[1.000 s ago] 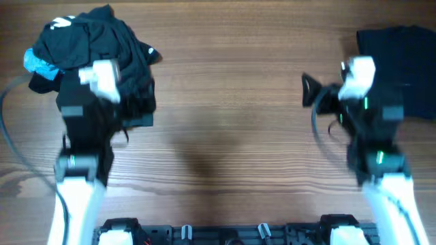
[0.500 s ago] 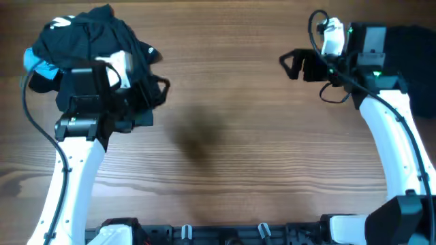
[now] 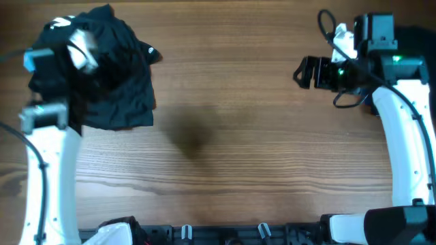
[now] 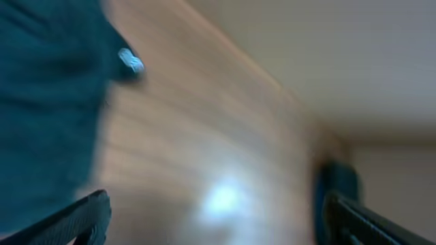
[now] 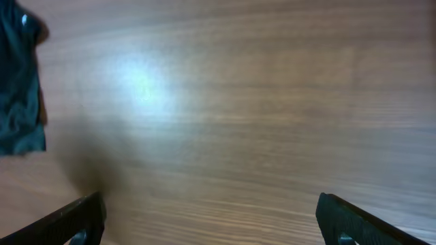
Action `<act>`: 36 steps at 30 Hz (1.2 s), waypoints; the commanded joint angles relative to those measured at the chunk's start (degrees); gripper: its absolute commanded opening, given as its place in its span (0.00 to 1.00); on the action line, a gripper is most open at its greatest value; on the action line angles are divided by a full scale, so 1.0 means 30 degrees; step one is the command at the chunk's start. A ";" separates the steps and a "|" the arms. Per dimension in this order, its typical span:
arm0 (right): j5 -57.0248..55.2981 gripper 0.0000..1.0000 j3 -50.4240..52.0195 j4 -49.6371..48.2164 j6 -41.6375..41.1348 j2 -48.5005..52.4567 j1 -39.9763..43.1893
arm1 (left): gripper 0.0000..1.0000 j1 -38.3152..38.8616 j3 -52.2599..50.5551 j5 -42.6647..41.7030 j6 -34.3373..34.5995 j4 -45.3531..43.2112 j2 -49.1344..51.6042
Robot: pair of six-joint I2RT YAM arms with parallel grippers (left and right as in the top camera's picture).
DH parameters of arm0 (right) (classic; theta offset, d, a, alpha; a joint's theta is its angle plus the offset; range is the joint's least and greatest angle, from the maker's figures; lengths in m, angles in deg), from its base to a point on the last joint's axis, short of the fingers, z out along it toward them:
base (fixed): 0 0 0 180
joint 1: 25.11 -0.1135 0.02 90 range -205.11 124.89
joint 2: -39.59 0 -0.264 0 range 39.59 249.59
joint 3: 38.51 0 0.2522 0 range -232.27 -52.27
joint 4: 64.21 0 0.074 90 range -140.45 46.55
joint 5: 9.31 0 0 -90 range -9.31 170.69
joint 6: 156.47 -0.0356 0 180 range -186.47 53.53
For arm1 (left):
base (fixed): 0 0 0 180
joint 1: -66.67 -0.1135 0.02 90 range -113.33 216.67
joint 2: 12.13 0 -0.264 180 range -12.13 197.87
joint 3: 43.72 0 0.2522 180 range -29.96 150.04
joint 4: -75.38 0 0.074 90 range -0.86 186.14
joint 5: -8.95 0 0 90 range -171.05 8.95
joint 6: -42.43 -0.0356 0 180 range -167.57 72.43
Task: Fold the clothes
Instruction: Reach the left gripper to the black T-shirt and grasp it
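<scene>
A crumpled heap of dark clothes (image 3: 112, 75) lies at the table's far left. It also shows as a dark blur in the left wrist view (image 4: 41, 102) and at the left edge of the right wrist view (image 5: 17, 88). A folded dark garment (image 3: 412, 68) lies at the far right, partly hidden by the right arm. My left gripper (image 4: 211, 221) is open and empty, raised beside the heap; in the overhead view it is hidden among the dark cloth. My right gripper (image 3: 306, 71) is open and empty over bare wood, pointing left; it also shows in its wrist view (image 5: 208, 218).
The wooden table (image 3: 225, 129) runs between the two piles. A light blue piece (image 3: 33, 61) sticks out at the heap's left side. The arm bases (image 3: 225, 235) stand along the front edge.
The left gripper has risen slightly and moved a little toward the back of the table. The left arm swung further left over the heap. The right gripper moved slightly down.
</scene>
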 commanded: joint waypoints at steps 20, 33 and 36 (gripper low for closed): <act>0.0947 1.00 -0.1763 -0.2783 -0.1909 0.0743 -0.0219 | 0.95 -0.3432 1.0120 0.7708 -0.5923 -0.1552 1.4615; 0.0393 1.00 -0.1763 -0.2761 -0.1406 0.0743 -0.0219 | 0.81 -0.3410 1.0120 0.7351 -0.5960 -0.3687 1.7019; 0.0393 1.00 -0.1763 -0.2776 -0.1399 0.0743 -0.0219 | 0.50 -0.3417 1.0120 0.7351 -0.5945 -0.3730 1.7136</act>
